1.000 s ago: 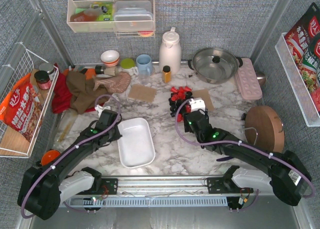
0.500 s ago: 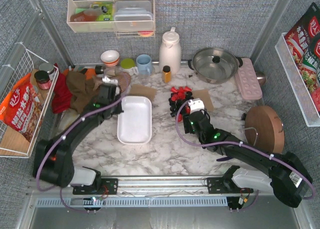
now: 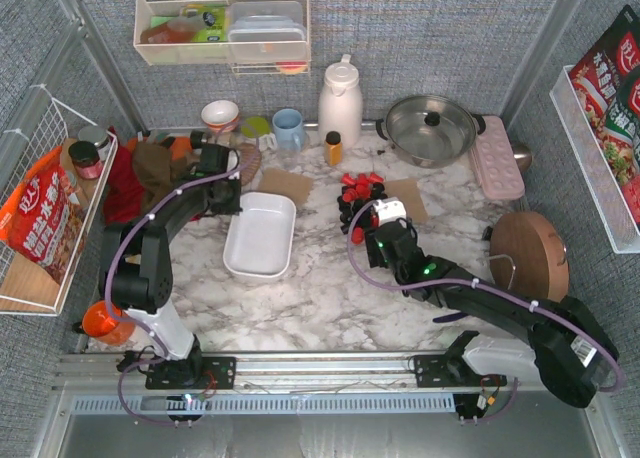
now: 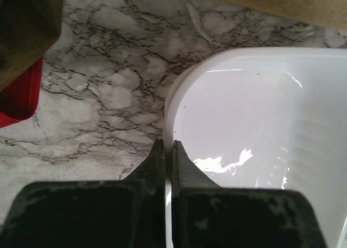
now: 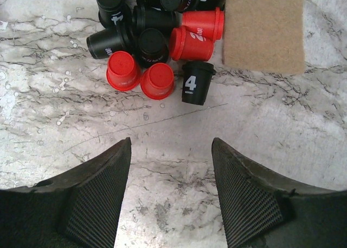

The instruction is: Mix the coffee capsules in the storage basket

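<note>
Left jaws clamped on tray point(image 3: 260, 240) rim, so I can steer it | right jaws open over pods point(image 5: 157, 42) on bench point(image 3: 330, 288), ready to grab

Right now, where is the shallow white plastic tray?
In the overhead view, the shallow white plastic tray lies left of centre, its rim pinched by the left gripper.

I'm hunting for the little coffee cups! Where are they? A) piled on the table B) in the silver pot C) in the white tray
A: the coffee capsules lie heaped on the table before the open right gripper, and the storage basket is empty.
</note>
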Motion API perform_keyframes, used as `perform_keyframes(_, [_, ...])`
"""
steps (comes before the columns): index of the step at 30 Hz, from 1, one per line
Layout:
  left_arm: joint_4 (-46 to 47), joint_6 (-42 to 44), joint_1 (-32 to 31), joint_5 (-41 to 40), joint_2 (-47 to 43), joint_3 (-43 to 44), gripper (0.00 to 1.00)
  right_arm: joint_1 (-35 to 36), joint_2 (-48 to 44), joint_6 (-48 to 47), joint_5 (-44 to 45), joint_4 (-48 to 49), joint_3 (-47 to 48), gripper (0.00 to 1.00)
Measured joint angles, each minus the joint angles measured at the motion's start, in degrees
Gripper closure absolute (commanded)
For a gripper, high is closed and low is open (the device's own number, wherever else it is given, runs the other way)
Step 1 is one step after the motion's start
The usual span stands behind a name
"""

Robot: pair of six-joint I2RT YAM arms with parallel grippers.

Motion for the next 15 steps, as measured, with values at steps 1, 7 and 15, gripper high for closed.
perform_keyframes(1, [0.00, -0.22, 0.63, 0.28, 0.42, 0.11, 1.00, 0.00, 0.26, 0.00, 0.00, 0.13, 0.00, 0.34])
perform_keyframes(7, [1.01, -2.71, 2.80, 0.87, 2.25, 0.24, 0.98, -0.76, 2.05, 0.09, 0.00, 0.72, 0.09, 0.35])
perform_keyframes(15, [3.93, -6.32, 2.69, 1.22, 1.73, -1.36, 0.89, -2.29, 7.43, 1.95, -1.88, 3.52, 2.60, 0.40])
